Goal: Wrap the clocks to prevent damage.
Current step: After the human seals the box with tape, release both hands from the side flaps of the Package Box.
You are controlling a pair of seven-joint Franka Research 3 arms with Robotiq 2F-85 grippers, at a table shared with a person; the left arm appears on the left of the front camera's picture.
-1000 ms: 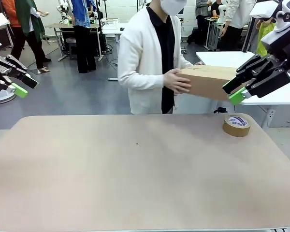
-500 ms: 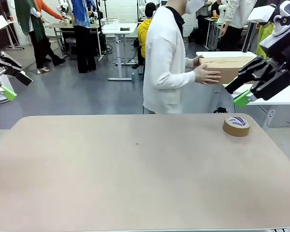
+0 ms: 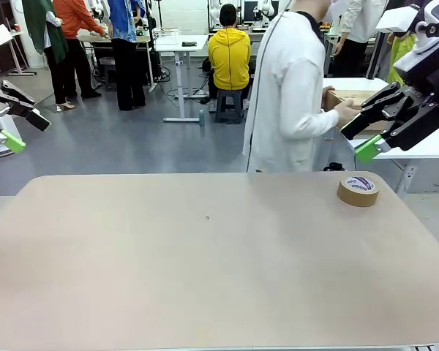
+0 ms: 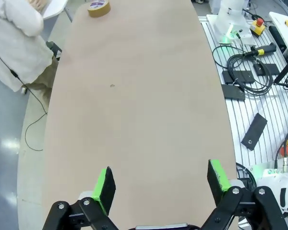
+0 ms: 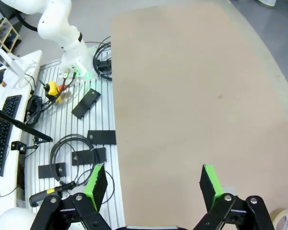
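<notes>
One roll of brown packing tape (image 3: 358, 189) lies flat on the beige tabletop (image 3: 205, 270), near its far right corner; a white label with blue print covers its upper face. In the left wrist view the same roll (image 4: 99, 8) sits at the far end of the tabletop (image 4: 134, 96), and in the right wrist view only its pale edge (image 5: 284, 221) peeks in at the bottom right corner. No clock can be made out on the tabletop.

At the left edge of the front view, the left tool (image 3: 18, 128) hangs above the floor beside the tabletop, its green-padded fingers spread apart and gripping nothing; its wrist view shows the same wide gap (image 4: 158, 182).

Behind the tabletop, a person in a white top (image 3: 289, 95) stands turned towards a white side table (image 3: 424, 146), hands on a closed cardboard box (image 3: 351, 102) resting there. What the box contains cannot be told.

At the right, the right tool (image 3: 373, 131) is raised above the tape and well apart from it, fingers spread wide and empty (image 5: 151, 184).
</notes>
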